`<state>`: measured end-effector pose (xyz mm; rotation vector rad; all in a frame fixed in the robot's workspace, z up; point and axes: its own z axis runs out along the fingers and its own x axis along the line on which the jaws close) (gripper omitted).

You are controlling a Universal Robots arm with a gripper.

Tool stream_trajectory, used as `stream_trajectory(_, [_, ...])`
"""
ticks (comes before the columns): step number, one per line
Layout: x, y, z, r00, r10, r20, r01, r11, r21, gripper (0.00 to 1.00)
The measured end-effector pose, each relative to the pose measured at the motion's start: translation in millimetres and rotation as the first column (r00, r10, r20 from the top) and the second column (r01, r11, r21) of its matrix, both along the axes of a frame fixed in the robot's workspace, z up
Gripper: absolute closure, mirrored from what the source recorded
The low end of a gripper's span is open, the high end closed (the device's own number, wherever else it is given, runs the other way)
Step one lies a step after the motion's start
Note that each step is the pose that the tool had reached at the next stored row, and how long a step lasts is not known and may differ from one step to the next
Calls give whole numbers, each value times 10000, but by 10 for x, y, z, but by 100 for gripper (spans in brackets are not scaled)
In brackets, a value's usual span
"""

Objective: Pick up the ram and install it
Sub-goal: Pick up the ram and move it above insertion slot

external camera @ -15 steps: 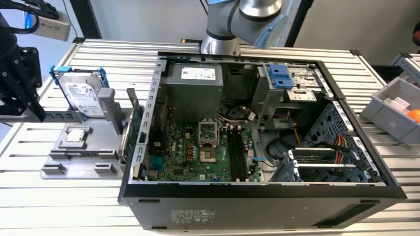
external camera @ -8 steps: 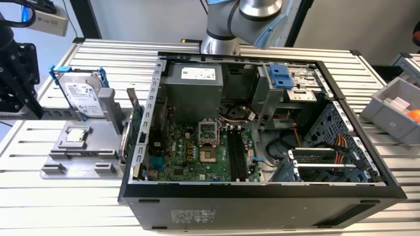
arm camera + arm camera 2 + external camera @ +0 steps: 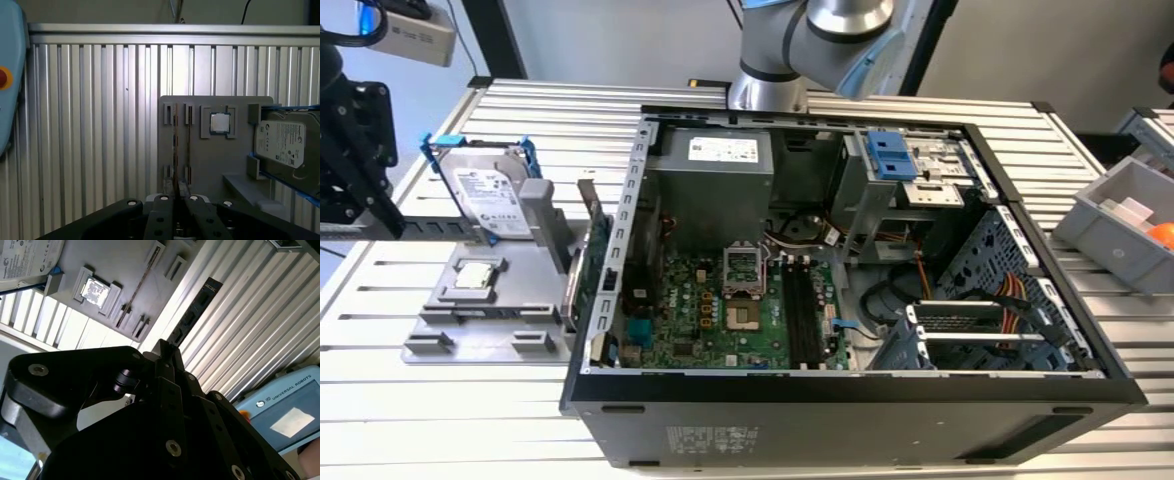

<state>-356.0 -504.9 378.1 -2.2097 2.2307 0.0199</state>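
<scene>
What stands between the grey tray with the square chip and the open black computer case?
A green circuit card standing on edge, between the grey plastic tray and the open black computer case; the exterior view shows it.

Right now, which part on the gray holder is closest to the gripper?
The ram: the thin stick on edge, straight ahead of the gripper. The square chip and hard drive sit farther off.

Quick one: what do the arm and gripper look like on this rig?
Arm: silver-grey metal tube sections with a light blue joint cap. Gripper: matte black angular plates studded with silver screw heads, in both wrist views.
</scene>
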Motion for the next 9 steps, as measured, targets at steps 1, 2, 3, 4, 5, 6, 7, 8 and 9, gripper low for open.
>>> stream_trajectory(1, [0, 0, 1, 10000, 0, -1, 0, 10000, 0, 100])
stream_trajectory(2, [0, 0, 2, 10000, 0, -2, 0, 10000, -2, 100])
stream_trajectory(3, [0, 0, 3, 10000, 0, -2, 0, 10000, -2, 100])
stream_trajectory(4, [0, 0, 3, 10000, 0, -2, 0, 10000, -1, 100])
stream_trajectory(5, [0, 0, 3, 10000, 0, -2, 0, 10000, -1, 100])
stream_trajectory(6, [4, 1, 5, 10000, -1, -3, 1, 10000, -3, 100])
stream_trajectory(7, [11, 1, 5, 10000, -1, -4, 1, 10000, -3, 100])
stream_trajectory(8, [21, 0, 4, 10000, -1, -4, 1, 10000, -3, 100])
stream_trajectory(9, [32, 0, 4, 10000, 0, -3, 0, 10000, -2, 100])
